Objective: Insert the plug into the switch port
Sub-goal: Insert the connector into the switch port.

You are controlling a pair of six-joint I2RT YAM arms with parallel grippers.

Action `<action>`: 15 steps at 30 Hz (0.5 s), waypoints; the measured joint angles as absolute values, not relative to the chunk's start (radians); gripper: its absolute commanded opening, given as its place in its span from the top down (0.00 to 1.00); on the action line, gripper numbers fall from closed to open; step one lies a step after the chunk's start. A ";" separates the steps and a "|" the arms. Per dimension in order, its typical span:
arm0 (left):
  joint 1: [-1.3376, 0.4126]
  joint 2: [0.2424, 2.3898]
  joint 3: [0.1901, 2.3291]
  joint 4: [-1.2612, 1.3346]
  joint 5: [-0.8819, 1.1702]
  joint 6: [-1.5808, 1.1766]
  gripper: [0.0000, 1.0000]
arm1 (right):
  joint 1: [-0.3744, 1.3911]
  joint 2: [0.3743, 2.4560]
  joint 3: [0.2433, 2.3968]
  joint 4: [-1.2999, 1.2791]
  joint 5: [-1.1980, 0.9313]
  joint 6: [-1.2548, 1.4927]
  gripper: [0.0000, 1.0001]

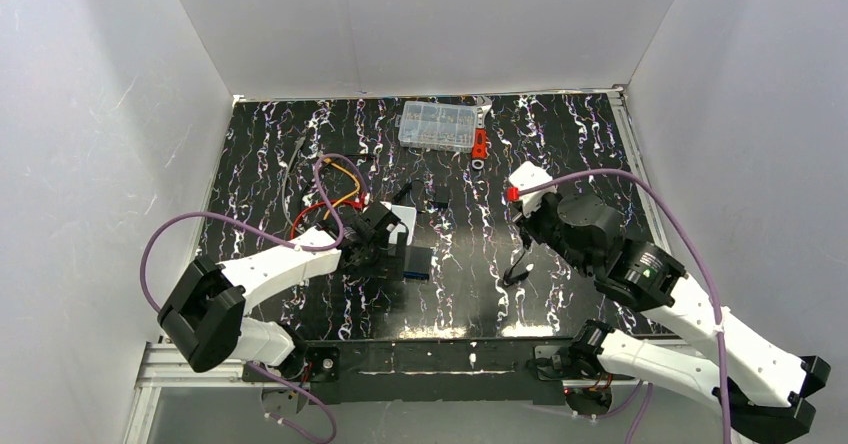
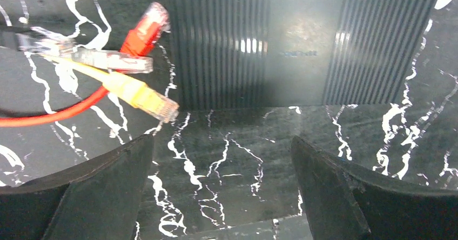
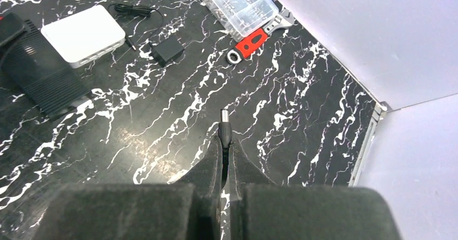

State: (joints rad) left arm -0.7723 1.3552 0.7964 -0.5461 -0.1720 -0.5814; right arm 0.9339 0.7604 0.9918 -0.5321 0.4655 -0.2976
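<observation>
Ahead-left of the open left tool (image 2: 221, 148) lies the plug (image 2: 154, 100), just beside the switch (image 2: 302, 45); the right tool (image 3: 225, 142) pinches a barrel jack (image 3: 224, 122).

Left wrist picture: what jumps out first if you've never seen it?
The bright bunch of cable ends at the upper left: a red plug, a clear plug and a yellow-orange plug, lying on the marbled black table. Next to them sits the ribbed black box, with the left pincer open below.
</observation>
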 measured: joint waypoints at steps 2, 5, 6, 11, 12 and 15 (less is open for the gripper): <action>-0.772 1.355 0.796 -0.533 -0.143 -0.579 0.02 | 0.925 0.775 0.992 -0.516 0.462 -0.317 0.99; -0.772 1.355 0.794 -0.513 -0.116 -0.576 0.02 | 0.915 0.810 0.977 -0.483 0.431 -0.329 0.99; -0.771 1.356 0.794 -0.507 -0.113 -0.576 0.02 | 0.912 0.821 0.964 -0.470 0.418 -0.328 0.99; -0.748 1.367 0.790 -0.472 -0.092 -0.569 0.02 | 0.898 0.891 0.881 -0.418 0.351 -0.292 0.99; -0.739 1.369 0.786 -0.461 -0.088 -0.567 0.02 | 0.896 0.905 0.863 -0.410 0.338 -0.280 0.99; -0.702 1.375 0.773 -0.442 -0.071 -0.558 0.02 | 0.888 0.950 0.816 -0.384 0.304 -0.238 0.99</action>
